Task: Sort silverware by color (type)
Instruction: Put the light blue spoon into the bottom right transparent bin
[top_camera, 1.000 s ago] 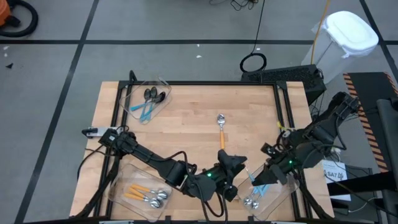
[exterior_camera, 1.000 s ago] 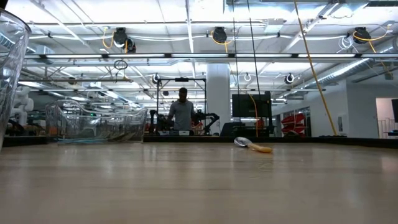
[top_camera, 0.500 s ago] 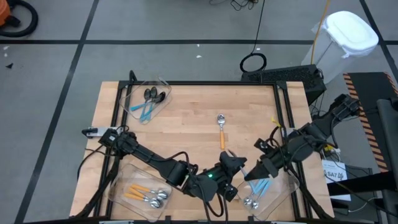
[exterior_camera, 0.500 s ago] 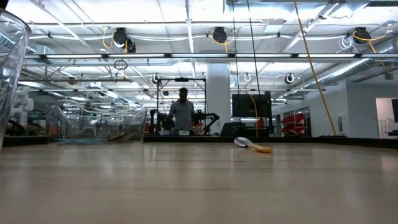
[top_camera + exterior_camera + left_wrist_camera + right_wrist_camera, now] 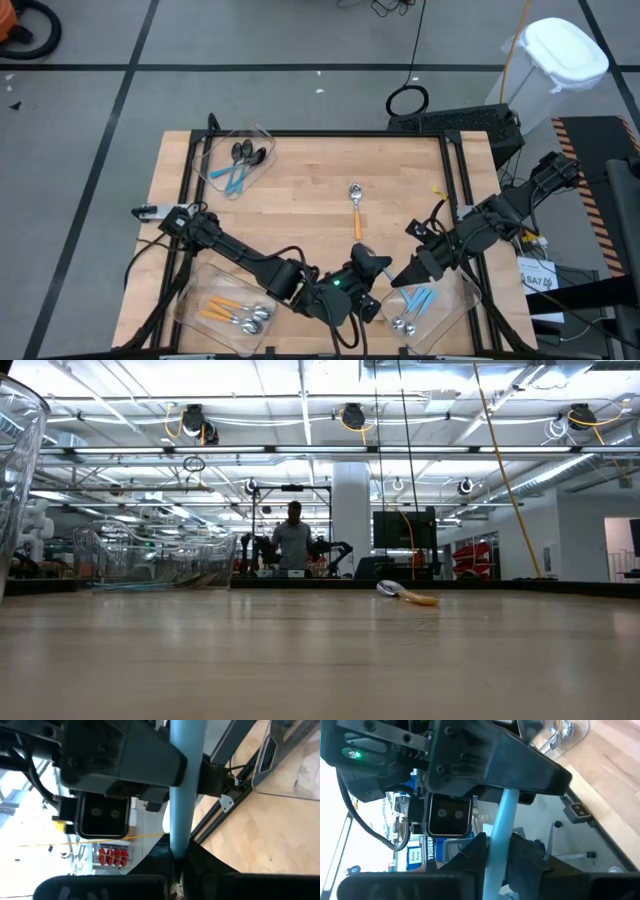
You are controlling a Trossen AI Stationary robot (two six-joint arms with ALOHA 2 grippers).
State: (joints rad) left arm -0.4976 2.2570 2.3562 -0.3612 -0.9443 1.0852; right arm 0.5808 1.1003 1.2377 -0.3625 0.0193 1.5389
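My right gripper (image 5: 399,277) has swung off its bin (image 5: 462,306) to meet my left gripper (image 5: 377,268); both pinch one blue-handled spoon (image 5: 181,785), mid-handover for sorting.

A robotics lab in a large industrial hall. Beyond the wooden table (image 5: 320,650), the low view shows an exposed ceiling with strip lights and hanging cable reels (image 5: 352,416), further robot arms on benches (image 5: 330,552), and a person (image 5: 293,540) standing behind a workstation; concrete floor surrounds the table.
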